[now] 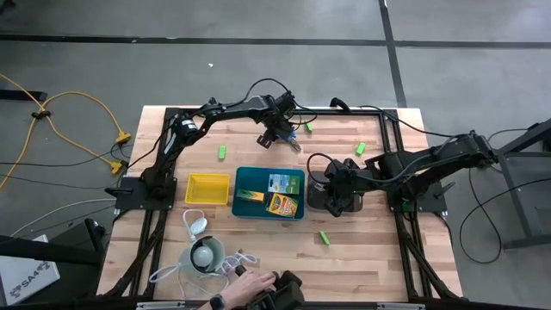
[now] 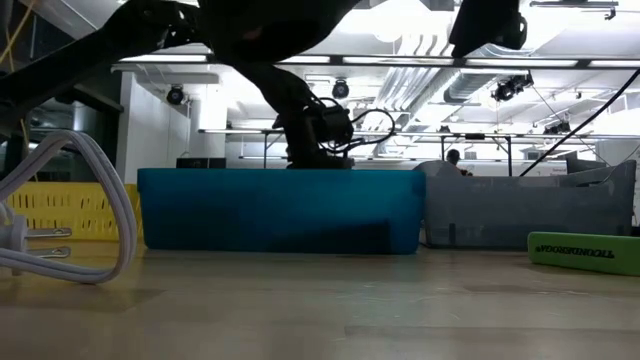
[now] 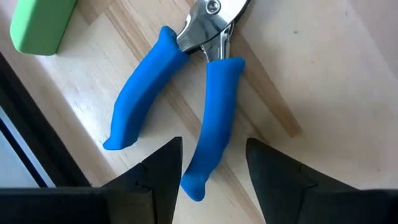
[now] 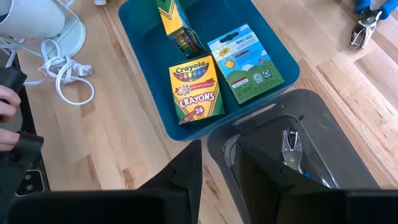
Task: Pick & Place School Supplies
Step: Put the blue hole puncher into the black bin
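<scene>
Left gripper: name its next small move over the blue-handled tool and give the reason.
Probably lower and close. The left gripper is open, with one handle of the blue-handled tool lying between its fingers on the table, not yet gripped.

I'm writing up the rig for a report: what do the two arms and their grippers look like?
Both arms are dark, near-black jointed links with thin black cables looped along them. The left gripper ends in two dark, flat, wedge-shaped fingers with angular edges; the right gripper has the same matte dark fingers. A white label shows on the left arm.

Light: bright, even | low view: backlit, arms silhouetted | foreground blurred
</scene>
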Robot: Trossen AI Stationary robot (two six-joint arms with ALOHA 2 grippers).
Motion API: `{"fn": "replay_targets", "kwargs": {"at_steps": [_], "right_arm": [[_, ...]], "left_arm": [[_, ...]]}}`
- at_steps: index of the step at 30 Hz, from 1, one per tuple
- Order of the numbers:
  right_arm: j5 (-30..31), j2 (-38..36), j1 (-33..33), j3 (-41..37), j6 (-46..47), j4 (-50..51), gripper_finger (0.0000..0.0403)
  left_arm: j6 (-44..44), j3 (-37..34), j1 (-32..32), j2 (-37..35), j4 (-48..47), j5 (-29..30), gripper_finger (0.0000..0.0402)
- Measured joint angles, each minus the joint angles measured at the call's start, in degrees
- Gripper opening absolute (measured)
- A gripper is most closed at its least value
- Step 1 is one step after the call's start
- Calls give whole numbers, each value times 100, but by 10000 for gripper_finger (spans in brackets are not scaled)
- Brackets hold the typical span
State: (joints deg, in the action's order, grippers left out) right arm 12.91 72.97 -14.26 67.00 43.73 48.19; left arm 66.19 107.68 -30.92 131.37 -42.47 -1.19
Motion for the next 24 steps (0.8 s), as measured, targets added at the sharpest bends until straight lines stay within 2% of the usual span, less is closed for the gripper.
{"fn": "replay_targets", "kwargs": {"at_steps": [10, 21, 24], "right_arm": [[-2, 0, 0, 0, -1, -1, 86], [-125, 0, 0, 0, -1, -1, 86], [-122, 0, 0, 0, -1, -1, 86]], "left_arm": [[-4, -2, 27, 12, 34, 4, 111], [-20, -7, 144, 22, 161, 555, 68], [-21, -7, 233, 22, 189, 873, 56]]}}
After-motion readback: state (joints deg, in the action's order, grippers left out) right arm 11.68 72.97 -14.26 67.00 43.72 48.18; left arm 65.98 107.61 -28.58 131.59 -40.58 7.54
